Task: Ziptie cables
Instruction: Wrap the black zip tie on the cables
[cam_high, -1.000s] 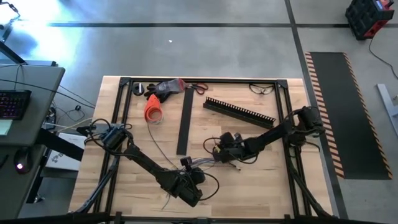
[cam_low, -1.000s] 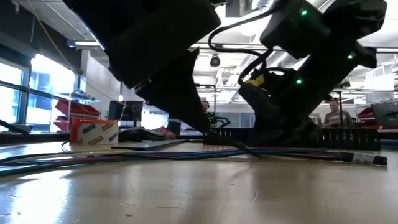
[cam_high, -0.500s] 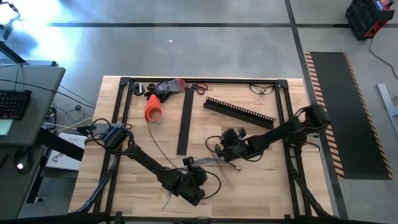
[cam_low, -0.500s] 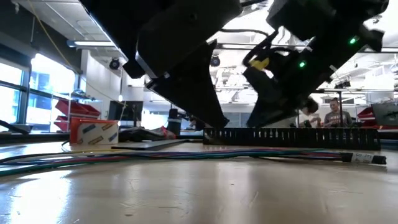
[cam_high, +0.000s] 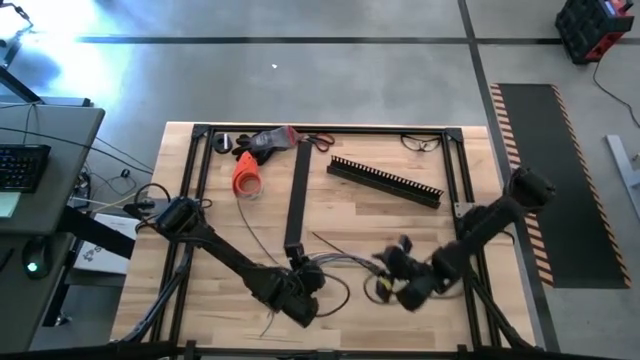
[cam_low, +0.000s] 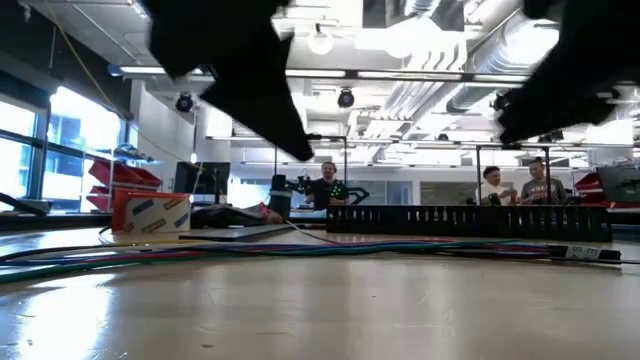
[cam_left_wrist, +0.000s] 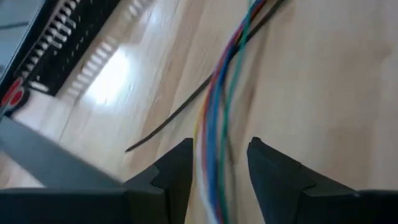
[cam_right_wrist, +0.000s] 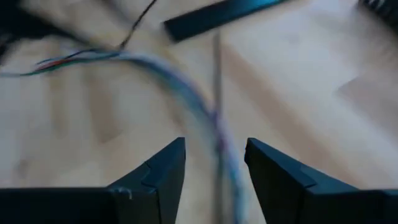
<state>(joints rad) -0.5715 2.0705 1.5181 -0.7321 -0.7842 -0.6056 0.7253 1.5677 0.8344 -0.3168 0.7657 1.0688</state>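
Observation:
The cables (cam_high: 345, 262) are a thin bundle of mixed colours lying flat on the wooden table (cam_high: 420, 225) near its middle; in the low view the cables (cam_low: 300, 250) run along the tabletop. My left gripper (cam_left_wrist: 221, 165) hovers open over the cables (cam_left_wrist: 217, 118), one finger on either side of their line, clear of them. My right gripper (cam_right_wrist: 214, 165) is also open above the blurred cables (cam_right_wrist: 199, 99). In the high view my left gripper (cam_high: 308, 268) is at the bundle's left end and my right gripper (cam_high: 385, 272) at its right end. A thin dark strand (cam_left_wrist: 168, 121) lies beside the bundle.
A flat black strip (cam_high: 296, 195) and a comb-toothed black channel (cam_high: 385, 180) lie beyond the cables. An orange object (cam_high: 245, 178) and tools (cam_high: 265, 140) sit at the far left. A black frame (cam_high: 330, 130) borders the table. People (cam_low: 540, 180) sit in the room behind.
Both grippers have risen off the cables, which stay lying on the table. My right gripper has swung quickly toward the table's near edge and a little to the right, rolling as it went. My left gripper has lifted only a little, almost in place.

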